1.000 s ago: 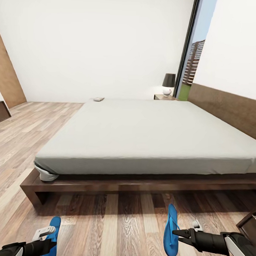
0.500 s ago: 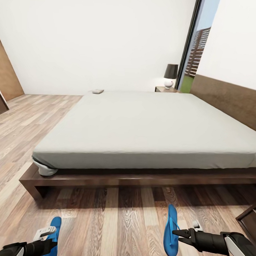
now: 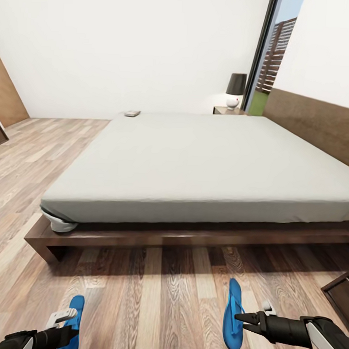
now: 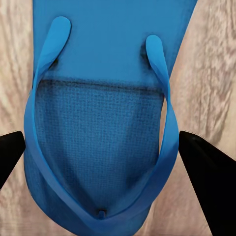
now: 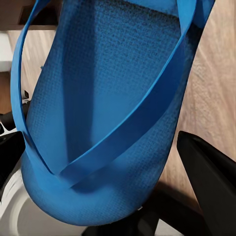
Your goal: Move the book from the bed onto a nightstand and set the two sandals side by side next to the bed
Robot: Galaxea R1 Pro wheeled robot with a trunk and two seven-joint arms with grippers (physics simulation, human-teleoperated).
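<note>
Bright-blue rubber shows at both lower corners of the head view, where each arm carries one thin flat-soled flip-flop. The left end effector is clenched on the left blue flip-flop sandal, held low above the wood-plank floor. In the left wrist view that sandal turns its top to the camera with its blue Y-strap arched over the textured footbed, the black fingertips standing at either side of it. The right end effector grips the right blue flip-flop sandal by its edge, so the sandal stands on its side, toe pointing away from the bed. The right wrist view shows this sandal close up, straps crossing the footbed, a black finger beside it.

Ahead stands the large low dark-brown wooden platform bed with a plain light-grey mattress and a flat brown headboard along the right wall. The small thin book lies flat on the mattress's far left corner, too small to read. Beyond the far end of the bed, a low dark-brown nightstand carries a lamp with a black shade and white base, beside a tall black-framed window. A dark-brown cabinet corner shows at the right edge, near the right arm.
</note>
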